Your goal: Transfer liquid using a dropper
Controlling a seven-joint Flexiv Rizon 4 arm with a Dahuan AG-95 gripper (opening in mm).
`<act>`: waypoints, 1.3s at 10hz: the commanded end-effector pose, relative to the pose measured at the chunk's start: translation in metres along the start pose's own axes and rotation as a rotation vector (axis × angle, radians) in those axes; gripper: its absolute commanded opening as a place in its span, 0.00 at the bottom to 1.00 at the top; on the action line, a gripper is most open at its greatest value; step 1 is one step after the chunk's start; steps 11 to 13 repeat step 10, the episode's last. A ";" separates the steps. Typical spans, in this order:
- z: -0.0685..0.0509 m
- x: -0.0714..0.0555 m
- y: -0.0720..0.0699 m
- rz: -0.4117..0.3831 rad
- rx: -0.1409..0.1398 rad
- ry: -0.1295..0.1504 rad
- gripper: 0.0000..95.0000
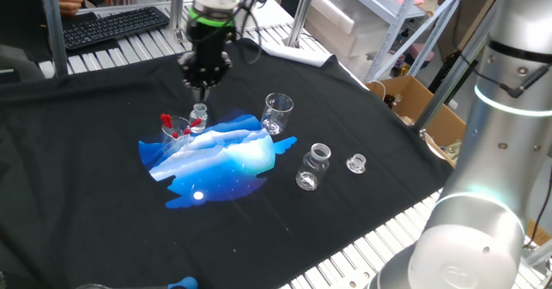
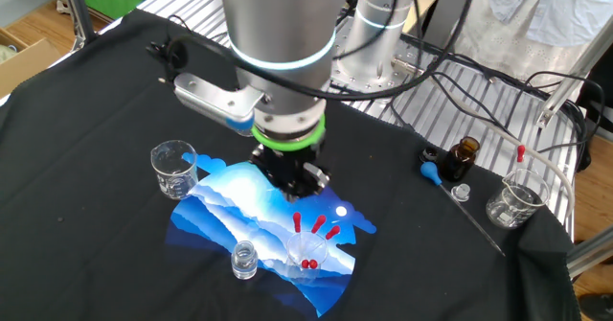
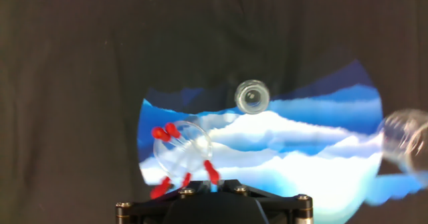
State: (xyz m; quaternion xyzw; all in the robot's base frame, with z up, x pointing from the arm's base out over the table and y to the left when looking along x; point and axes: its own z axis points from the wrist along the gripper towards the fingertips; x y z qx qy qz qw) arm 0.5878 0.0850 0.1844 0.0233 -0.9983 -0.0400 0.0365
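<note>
Gripper [image 1: 203, 86]: hangs above the blue-and-white print, just beside the small vial; the fingers are nearly closed
Dropper [image 3: 209, 171]: one of several red-bulbed droppers standing tilted in a clear beaker [image 3: 182, 150]; bulbs up, fanned over the rim
Small vial [image 3: 252, 95]: upright on the print, near the beaker of droppers, apart from it
Print [image 1: 220, 158]: blue-and-white mountain picture on the black cloth [image 1: 103, 203]
Empty beaker [image 1: 277, 112]: upright at the print's edge
Jar [image 1: 314, 166]: clear glass, on the cloth beside the print; a smaller clear piece [image 1: 356, 162] near it
Brown bottle [image 2: 465, 157]: at the cloth's edge, with a blue-bulbed dropper [image 2: 433, 172] lying beside it
</note>
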 end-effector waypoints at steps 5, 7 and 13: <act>-0.001 0.005 -0.016 -0.184 0.075 -0.065 0.00; 0.000 0.005 -0.017 -0.196 0.078 -0.062 0.00; 0.000 0.005 -0.017 -0.192 0.086 -0.060 0.00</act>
